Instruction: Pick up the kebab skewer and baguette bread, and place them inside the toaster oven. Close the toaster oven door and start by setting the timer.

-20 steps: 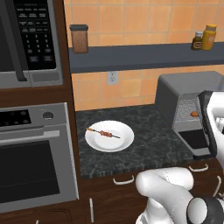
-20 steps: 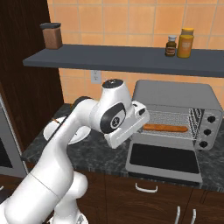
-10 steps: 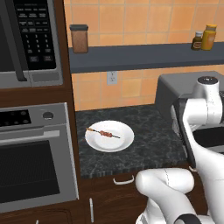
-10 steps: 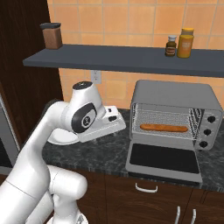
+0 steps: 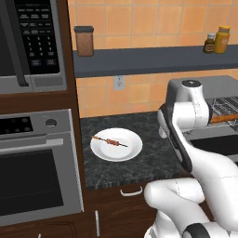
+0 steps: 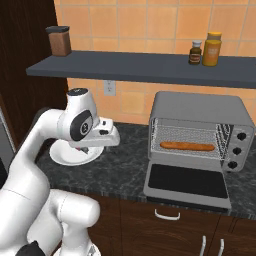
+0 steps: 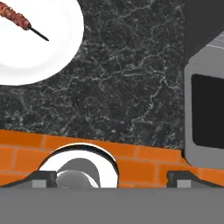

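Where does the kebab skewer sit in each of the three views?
Left base view: kebab skewer lies on the white plate, centre-left.
Right base view: I cannot make it out; the arm covers most of the plate.
Hand view: top left corner, on the plate.
Shared landmark: the white plate.

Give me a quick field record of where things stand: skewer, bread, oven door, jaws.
kebab skewer: lying on the white plate on the counter, at, not gripped
baguette bread: on the wire rack inside the toaster oven, at
toaster oven door: dropped open, flat in front of the oven
gripper: jaws open and empty, above the counter between plate and oven
remaining: skewer into the oven, close the door, set the timer
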